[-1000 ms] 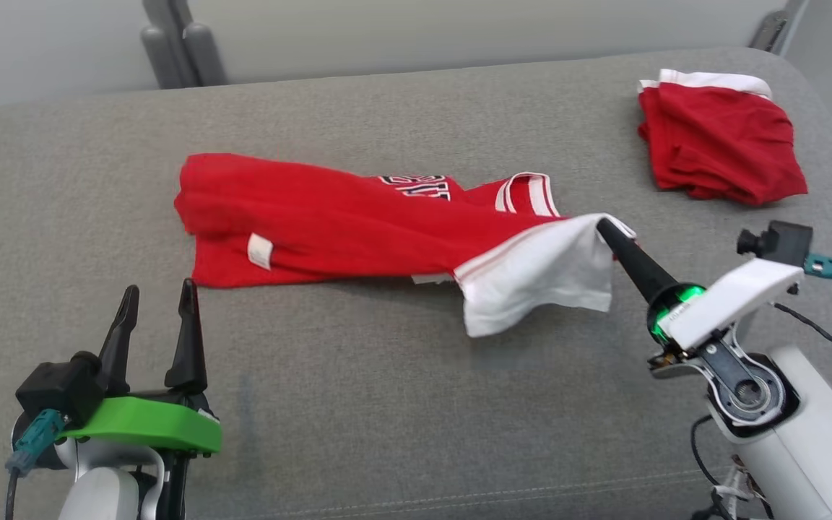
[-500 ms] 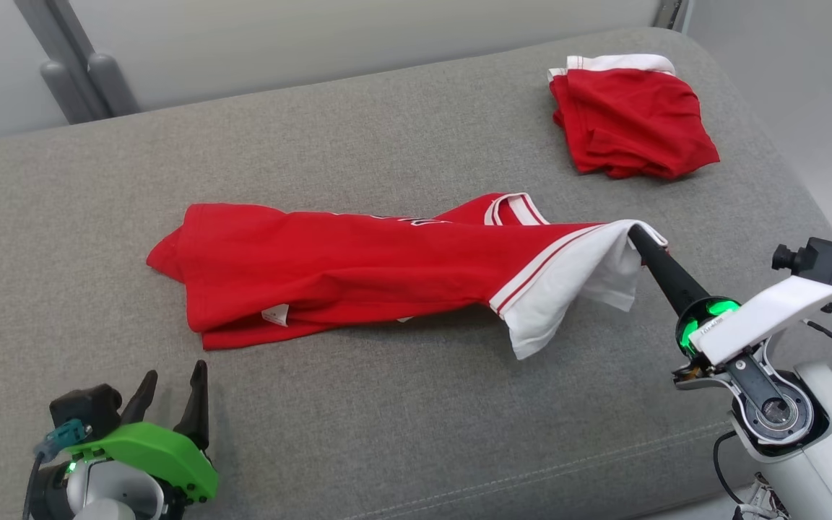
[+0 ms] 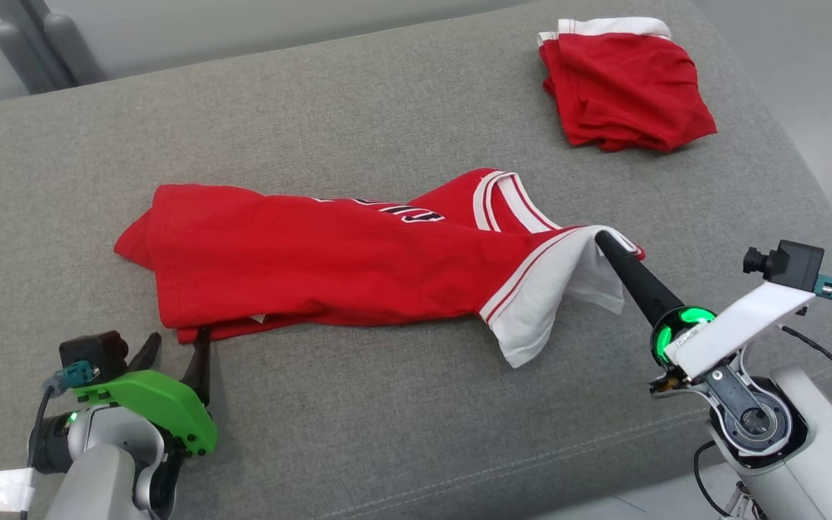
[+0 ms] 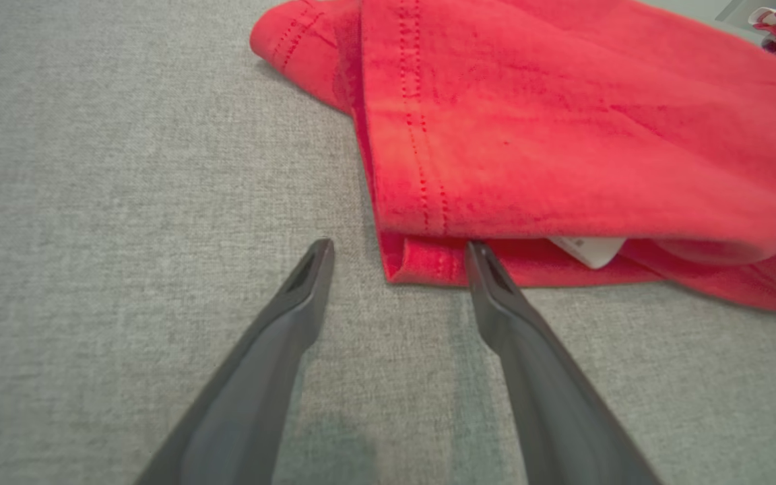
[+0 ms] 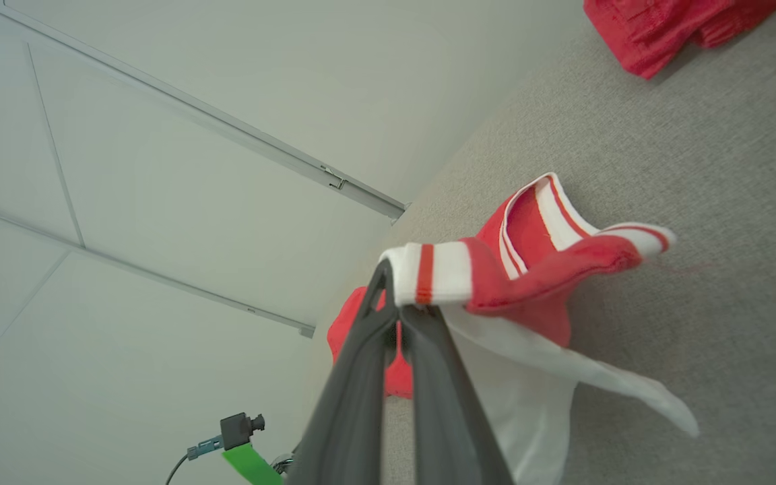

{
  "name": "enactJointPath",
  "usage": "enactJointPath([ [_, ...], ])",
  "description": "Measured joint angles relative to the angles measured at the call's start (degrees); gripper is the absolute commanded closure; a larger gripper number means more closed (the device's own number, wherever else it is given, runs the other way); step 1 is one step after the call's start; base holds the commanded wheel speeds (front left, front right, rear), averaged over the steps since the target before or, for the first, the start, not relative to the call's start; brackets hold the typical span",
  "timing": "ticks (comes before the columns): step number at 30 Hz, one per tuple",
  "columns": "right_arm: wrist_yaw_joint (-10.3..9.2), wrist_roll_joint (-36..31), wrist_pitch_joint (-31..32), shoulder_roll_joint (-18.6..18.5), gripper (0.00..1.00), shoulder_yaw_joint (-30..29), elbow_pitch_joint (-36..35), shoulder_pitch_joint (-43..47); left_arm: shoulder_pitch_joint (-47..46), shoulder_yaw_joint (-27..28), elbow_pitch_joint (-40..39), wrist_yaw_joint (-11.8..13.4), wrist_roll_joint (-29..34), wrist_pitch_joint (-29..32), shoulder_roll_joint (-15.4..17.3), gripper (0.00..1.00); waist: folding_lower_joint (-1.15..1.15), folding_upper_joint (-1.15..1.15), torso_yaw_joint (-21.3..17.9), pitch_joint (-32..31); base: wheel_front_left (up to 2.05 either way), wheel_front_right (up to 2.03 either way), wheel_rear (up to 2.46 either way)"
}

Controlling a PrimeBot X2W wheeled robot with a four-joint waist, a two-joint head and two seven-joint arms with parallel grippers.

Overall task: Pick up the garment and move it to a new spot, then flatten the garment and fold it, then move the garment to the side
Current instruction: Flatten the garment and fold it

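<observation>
The red shirt (image 3: 329, 267) lies across the grey couch (image 3: 387, 440), long axis side to side, hem left, collar right. The right gripper (image 3: 601, 240) pinches its raised white sleeve; the left gripper (image 3: 178, 338), jaws wide, brackets the hem corner. Likely the flattening step: next, pinch that corner and pull taut.

Lower left of the head view, the left end effector (image 3: 179, 336) has two long dark tapered fingers (image 3: 199, 361) coming off a bright green plastic cover (image 3: 152, 408). There's also a small black camera block (image 3: 93, 349) with a teal cable plug (image 3: 73, 374).

Lower right, the right end effector (image 3: 600, 237) has a glowing green ring (image 3: 694, 315), a flat white bracket (image 3: 741, 323), a black cube camera (image 3: 788, 261) and a round bare-metal joint (image 3: 752, 417) on a white forearm (image 3: 820, 451).
</observation>
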Motion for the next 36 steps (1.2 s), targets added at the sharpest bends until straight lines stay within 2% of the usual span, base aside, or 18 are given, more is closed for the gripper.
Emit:
enactJointPath([
  [16, 0.0, 0.0, -1.8, -0.3, 1.0, 0.0, -0.7, 0.1, -6.7, -1.9, 4.1, 0.0, 2.0, -3.1, 0.7, 0.0, 0.0, 0.0, -1.0, 1.3, 0.0, 0.0, 0.0],
  [31, 0.0, 0.0, -2.5, -0.1, 1.0, 1.2, -1.7, -0.1, -12.9, -5.7, 11.2, -0.1, 2.0, -2.1, 1.0, 0.0, 0.0, 0.0, -1.2, 3.5, 0.0, 0.0, 0.0],
  [32, 0.0, 0.0, -2.5, -0.1, 1.0, 1.2, -1.7, -0.1, -13.0, -6.2, 11.2, -0.1, 2.0, -2.3, 0.9, 0.09, 0.0, 0.0, -1.2, 3.5, 0.0, 0.0, 0.0],
  [34, 0.0, 0.0, -2.6, -0.1, 1.0, 1.2, -1.7, -0.1, -13.0, -7.2, 11.4, -0.1, 2.0, -2.6, 0.8, 0.51, 0.0, 0.0, -1.2, 3.6, 0.0, 0.0, 0.0],
  [35, 0.0, 0.0, -2.7, -0.1, 1.0, 1.3, -1.6, -0.1, -13.1, -7.5, 11.5, -0.1, 2.0, -2.8, 0.8, 0.62, 0.0, 0.0, -1.2, 3.6, 0.0, 0.0, 0.0],
  [36, 0.0, 0.0, -3.0, -0.1, 1.0, 1.3, -1.6, -0.1, -13.2, -7.6, 11.7, -0.1, 1.9, -3.1, 0.8, 0.85, 0.0, 0.0, -1.2, 3.6, 0.0, 0.0, 0.0],
])
